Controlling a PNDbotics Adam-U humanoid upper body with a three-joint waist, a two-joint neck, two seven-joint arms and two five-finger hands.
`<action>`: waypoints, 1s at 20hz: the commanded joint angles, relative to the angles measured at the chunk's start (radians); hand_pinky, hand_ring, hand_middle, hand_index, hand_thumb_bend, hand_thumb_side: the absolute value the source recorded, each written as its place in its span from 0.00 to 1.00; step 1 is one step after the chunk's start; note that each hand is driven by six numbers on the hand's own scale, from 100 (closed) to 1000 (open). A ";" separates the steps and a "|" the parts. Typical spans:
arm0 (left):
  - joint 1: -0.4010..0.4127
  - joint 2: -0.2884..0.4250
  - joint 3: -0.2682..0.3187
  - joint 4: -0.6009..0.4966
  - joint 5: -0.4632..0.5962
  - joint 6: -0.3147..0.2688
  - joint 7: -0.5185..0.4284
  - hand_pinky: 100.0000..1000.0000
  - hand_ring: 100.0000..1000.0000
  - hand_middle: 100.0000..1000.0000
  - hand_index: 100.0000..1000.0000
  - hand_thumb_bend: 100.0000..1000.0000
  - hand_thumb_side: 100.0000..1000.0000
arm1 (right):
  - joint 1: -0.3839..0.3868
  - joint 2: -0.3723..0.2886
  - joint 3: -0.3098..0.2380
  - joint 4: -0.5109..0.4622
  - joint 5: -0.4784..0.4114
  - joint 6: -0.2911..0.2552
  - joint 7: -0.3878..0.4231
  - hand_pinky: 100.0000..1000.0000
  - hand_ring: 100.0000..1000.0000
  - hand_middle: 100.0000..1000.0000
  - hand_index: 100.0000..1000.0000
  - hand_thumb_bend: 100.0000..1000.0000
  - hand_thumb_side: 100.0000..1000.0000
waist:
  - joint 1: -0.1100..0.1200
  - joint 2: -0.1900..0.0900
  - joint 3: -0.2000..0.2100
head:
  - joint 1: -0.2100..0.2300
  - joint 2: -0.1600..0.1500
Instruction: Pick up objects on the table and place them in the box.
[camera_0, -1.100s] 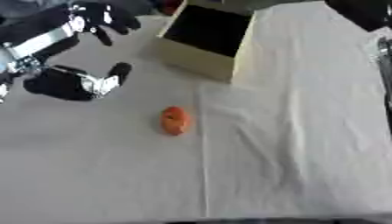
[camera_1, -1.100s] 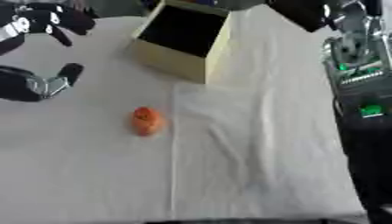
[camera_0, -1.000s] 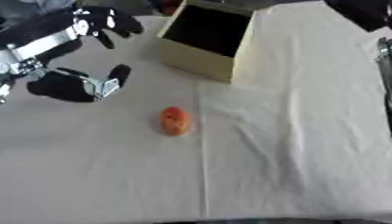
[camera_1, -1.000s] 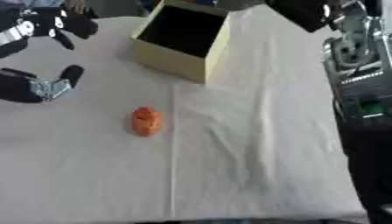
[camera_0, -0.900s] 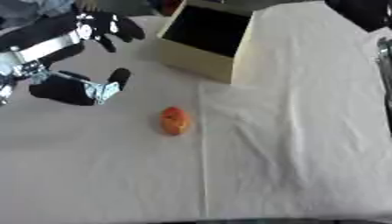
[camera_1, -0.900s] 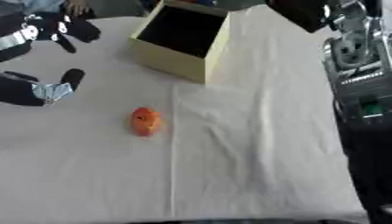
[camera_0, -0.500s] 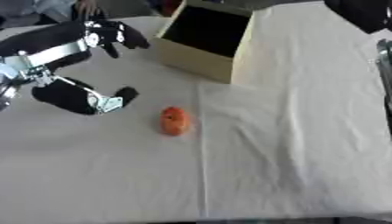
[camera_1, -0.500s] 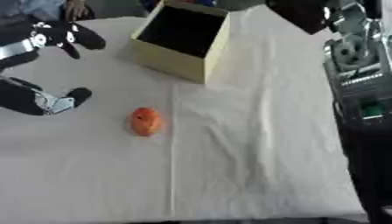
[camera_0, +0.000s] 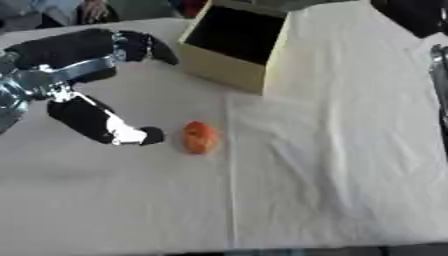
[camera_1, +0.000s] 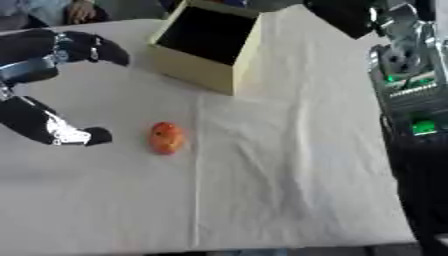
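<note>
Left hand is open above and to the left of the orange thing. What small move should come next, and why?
Probably lower the left hand and ease it rightward and nearer the front so its spread thumb and fingers straddle the orange object, then close. The hand is still well above the object, and nothing is held yet.

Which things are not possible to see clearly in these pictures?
- Box: its bottom is dark in both views, so any contents are hidden.
- Orange object: probably an apple, but slightly blurred.
- Left hand: open, but its wrist is cut by the left edge.
- Right hand: only partly in view.
</note>
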 joint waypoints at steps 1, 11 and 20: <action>-0.027 -0.017 -0.011 0.027 -0.037 0.006 -0.021 0.80 0.91 0.83 0.91 0.45 0.42 | -0.013 -0.008 -0.007 -0.008 -0.004 0.002 0.000 0.81 0.74 0.55 0.77 0.00 0.67 | -0.003 -0.019 0.001 | -0.008 0.016; -0.059 -0.137 -0.046 0.147 -0.138 -0.018 -0.017 0.72 0.84 0.77 0.88 0.35 0.39 | -0.016 -0.018 -0.012 -0.004 -0.017 0.007 -0.005 0.81 0.74 0.55 0.77 0.00 0.67 | -0.009 0.001 0.004 | -0.024 0.002; -0.058 -0.207 -0.082 0.250 -0.190 -0.047 -0.042 0.71 0.83 0.77 0.88 0.35 0.39 | -0.018 -0.017 -0.015 -0.002 -0.023 0.009 -0.008 0.81 0.74 0.54 0.77 0.00 0.68 | -0.011 0.009 0.000 | -0.022 -0.008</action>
